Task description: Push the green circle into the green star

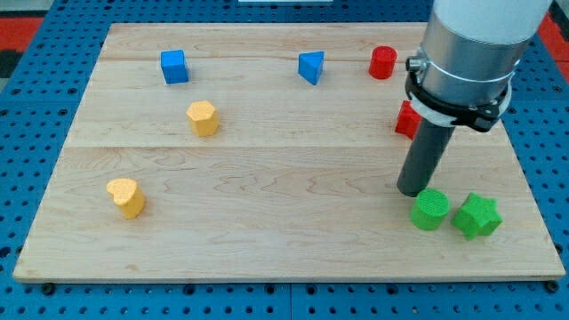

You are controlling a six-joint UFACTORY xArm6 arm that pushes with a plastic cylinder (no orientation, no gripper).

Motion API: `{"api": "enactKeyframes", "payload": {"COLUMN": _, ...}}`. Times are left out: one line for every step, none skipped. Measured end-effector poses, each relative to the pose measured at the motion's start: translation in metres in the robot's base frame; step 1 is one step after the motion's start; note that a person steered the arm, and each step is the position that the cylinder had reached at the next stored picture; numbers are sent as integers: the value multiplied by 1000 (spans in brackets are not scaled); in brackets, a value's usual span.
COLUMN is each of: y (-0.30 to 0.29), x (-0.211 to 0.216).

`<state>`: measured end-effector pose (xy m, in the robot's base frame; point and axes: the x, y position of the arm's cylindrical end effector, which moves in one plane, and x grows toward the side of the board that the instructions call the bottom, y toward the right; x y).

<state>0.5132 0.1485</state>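
The green circle point(430, 211) lies near the board's lower right. The green star point(477, 216) lies just to its right, the two nearly touching. My tip point(410, 189) rests on the board just up and to the left of the green circle, close against its edge. The rod rises from there into the grey arm body at the view's top right.
A red block point(407, 119) sits partly hidden behind the rod. A red cylinder point(383, 62), a blue triangle point(311, 67) and a blue cube point(174, 67) lie along the top. A yellow hexagon point(203, 117) and a yellow heart point(126, 196) lie at the left. The board's right edge point(533, 191) is near the star.
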Motion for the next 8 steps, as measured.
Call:
{"api": "enactKeyframes", "payload": {"y": -34, "x": 0}}
{"api": "enactKeyframes", "payload": {"y": -42, "x": 8}}
{"api": "enactKeyframes", "payload": {"y": -10, "x": 12}}
{"api": "enactKeyframes", "payload": {"y": 12, "x": 13}}
{"api": "enactKeyframes", "payload": {"y": 13, "x": 13}}
{"api": "enactKeyframes", "payload": {"y": 8, "x": 13}}
{"api": "enactKeyframes", "payload": {"y": -2, "x": 10}}
{"api": "enactKeyframes", "payload": {"y": -59, "x": -20}}
